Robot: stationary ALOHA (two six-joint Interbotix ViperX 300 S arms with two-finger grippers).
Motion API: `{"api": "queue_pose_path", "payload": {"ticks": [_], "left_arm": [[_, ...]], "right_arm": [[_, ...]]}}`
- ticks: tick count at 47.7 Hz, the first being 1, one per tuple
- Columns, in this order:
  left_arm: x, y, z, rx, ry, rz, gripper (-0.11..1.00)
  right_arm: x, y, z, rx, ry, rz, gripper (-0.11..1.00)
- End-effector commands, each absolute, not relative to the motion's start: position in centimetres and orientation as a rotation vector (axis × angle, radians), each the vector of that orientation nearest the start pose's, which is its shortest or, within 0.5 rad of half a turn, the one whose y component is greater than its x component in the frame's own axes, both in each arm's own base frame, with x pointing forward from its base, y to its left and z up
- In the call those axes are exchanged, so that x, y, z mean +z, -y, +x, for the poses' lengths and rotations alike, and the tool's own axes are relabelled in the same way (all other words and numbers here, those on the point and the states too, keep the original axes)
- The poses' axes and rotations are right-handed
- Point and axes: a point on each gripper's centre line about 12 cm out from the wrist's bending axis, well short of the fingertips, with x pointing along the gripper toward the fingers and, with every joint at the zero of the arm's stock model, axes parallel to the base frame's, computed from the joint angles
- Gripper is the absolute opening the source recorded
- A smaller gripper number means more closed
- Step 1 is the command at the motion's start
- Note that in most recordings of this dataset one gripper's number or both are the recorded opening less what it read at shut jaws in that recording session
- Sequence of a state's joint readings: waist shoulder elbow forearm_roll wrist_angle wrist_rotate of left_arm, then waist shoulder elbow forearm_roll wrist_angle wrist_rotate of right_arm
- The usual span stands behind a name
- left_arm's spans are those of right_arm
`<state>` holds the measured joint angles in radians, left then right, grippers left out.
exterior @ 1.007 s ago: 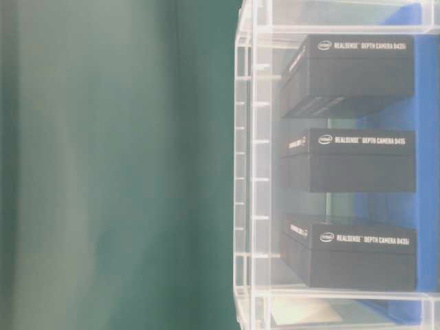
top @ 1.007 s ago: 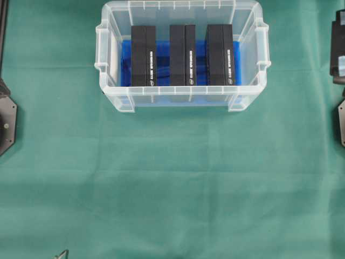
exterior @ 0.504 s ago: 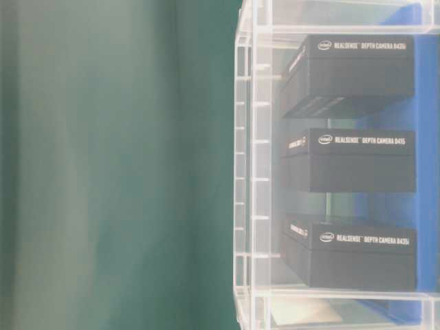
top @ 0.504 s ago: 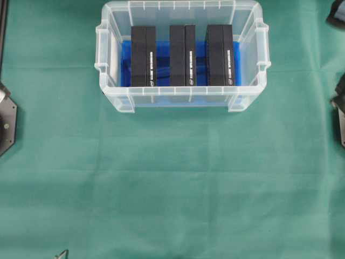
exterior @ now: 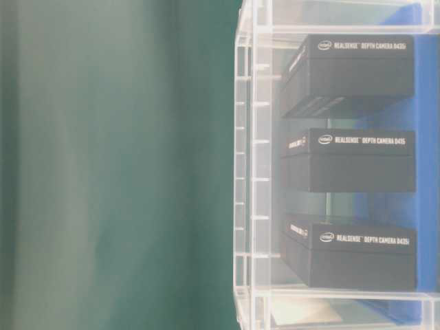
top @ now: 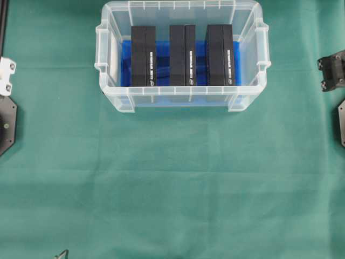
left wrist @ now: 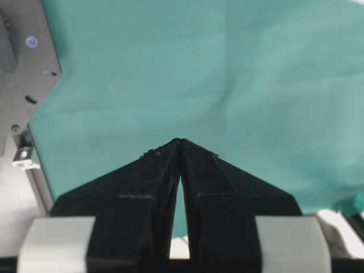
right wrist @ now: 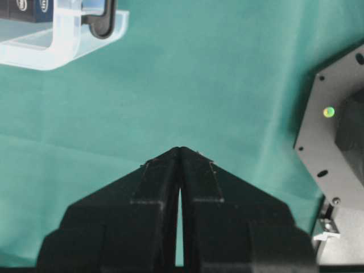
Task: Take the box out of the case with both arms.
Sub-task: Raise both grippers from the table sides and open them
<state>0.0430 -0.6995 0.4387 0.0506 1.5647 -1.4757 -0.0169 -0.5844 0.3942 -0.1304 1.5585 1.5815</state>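
Three boxes [top: 185, 55] are standing in the case [top: 110, 65] at the far middle. Both the left gripper [left wrist: 180, 142] and right gripper [right wrist: 180, 151] are hanging closed, empty, well apart from it; approaching and opening comes next.

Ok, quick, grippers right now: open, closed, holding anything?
Left gripper: closed, holding nothing, over the green cloth.
Right gripper: closed, holding nothing.

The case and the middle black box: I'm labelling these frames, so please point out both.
case [top: 182, 96], overhead view, front rim.
middle black box [top: 182, 54], overhead view, top face.
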Motion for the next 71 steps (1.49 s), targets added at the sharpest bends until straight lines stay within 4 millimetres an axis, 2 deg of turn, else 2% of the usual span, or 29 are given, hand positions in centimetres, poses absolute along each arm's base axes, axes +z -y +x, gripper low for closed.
{"api": "queue_pose_path", "payload": {"ticks": [1,6,17,21,38,41,44,47,51,54,57,60,63,65,71], "left_arm": [[36.6,-2.1,17.5,1.024,-0.954,-1.243,0.0],[36.5,-3.1,17.6,1.021,-0.961,-1.206,0.0],[36.5,-7.5,17.6,1.044,-0.918,-1.142,0.0],[36.6,-8.7,17.7,1.029,-0.898,-1.108,0.0],[36.0,-9.1,18.3,1.011,-0.92,-1.096,0.01],[36.0,-9.3,18.3,1.017,-0.917,-1.1,0.07],[35.9,-9.3,18.4,1.016,-0.92,-1.097,0.18],[35.8,-9.4,18.5,1.018,-0.924,-1.097,0.35],[35.8,-9.3,18.4,1.021,-0.927,-1.102,0.61],[35.8,-9.2,18.4,1.018,-0.927,-1.103,0.78],[35.7,-9.3,18.4,1.022,-0.929,-1.102,0.89],[35.7,-9.3,18.4,1.026,-0.93,-1.106,0.92],[35.7,-9.3,18.5,1.029,-0.928,-1.11,0.91],[35.6,-9.4,18.4,1.036,-0.926,-1.109,0.92],[35.7,-9.2,18.4,1.021,-0.911,-1.098,0.91]], "right_arm": [[36.0,2.5,20.3,-1.148,-0.917,1.244,0.0],[35.9,4.0,20.2,-1.17,-0.904,1.221,0.0],[35.6,8.5,19.9,-1.193,-0.884,1.151,0.0],[35.5,9.5,20.1,-1.179,-0.883,1.123,0.0],[35.1,10.0,20.6,-1.153,-0.875,1.1,0.0],[35.1,10.0,20.6,-1.154,-0.876,1.1,0.01],[35.0,10.0,20.6,-1.155,-0.881,1.101,0.03],[34.8,10.0,20.5,-1.16,-0.886,1.1,0.1],[34.5,10.0,20.5,-1.167,-0.89,1.098,0.26],[34.1,10.1,20.4,-1.182,-0.898,1.09,0.44],[33.6,10.2,20.2,-1.198,-0.907,1.083,0.64],[33.4,10.2,20.1,-1.209,-0.908,1.083,0.82],[33.4,10.2,20.1,-1.222,-0.899,1.096,0.93],[33.4,10.2,20.2,-1.228,-0.889,1.11,0.97],[33.4,10.2,20.1,-1.256,-0.867,1.146,0.96]]}}
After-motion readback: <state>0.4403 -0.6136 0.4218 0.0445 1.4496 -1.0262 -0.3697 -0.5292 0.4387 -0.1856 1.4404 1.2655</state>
